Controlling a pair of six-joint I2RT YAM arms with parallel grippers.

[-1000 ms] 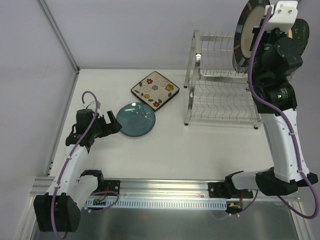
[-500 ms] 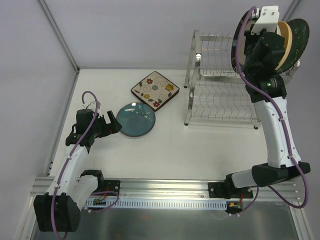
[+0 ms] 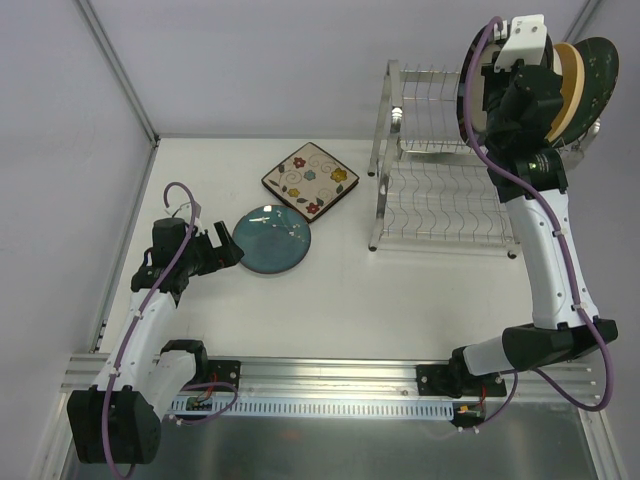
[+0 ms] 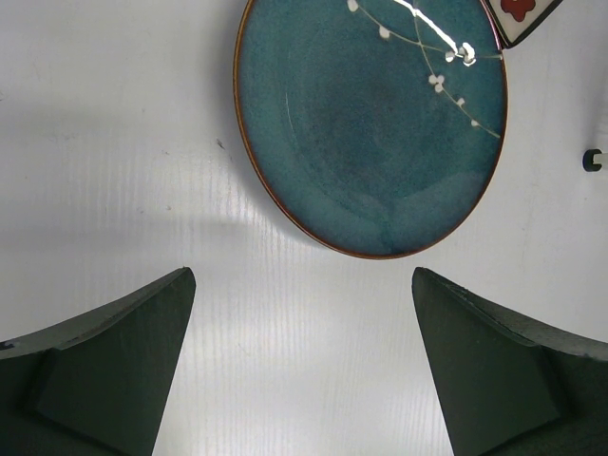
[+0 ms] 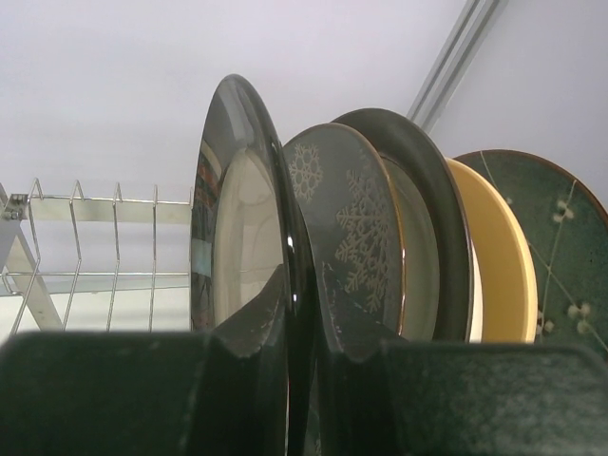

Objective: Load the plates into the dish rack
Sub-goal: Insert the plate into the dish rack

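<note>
Swinging leftward over the last second, the right arm has brought its black-rimmed plate (image 3: 468, 90) in over the upper tier of the dish rack (image 3: 440, 205), uncovering a tan plate (image 3: 569, 92) and a dark green plate (image 3: 600, 70) on edge behind; the left arm has not moved. From above, the left gripper (image 3: 230, 250) sits low just beside a teal plate (image 3: 272, 238) lying flat on the table (image 3: 380, 300), near a square floral plate (image 3: 311, 180)

Left wrist view: fingers spread wide on nothing, the teal plate's rim ahead of them

Right wrist view: the right gripper (image 5: 299, 328) pinches the upright black-rimmed plate's edge, a snowflake-patterned plate (image 5: 356, 228) just beside it, then more plates in a row
</note>
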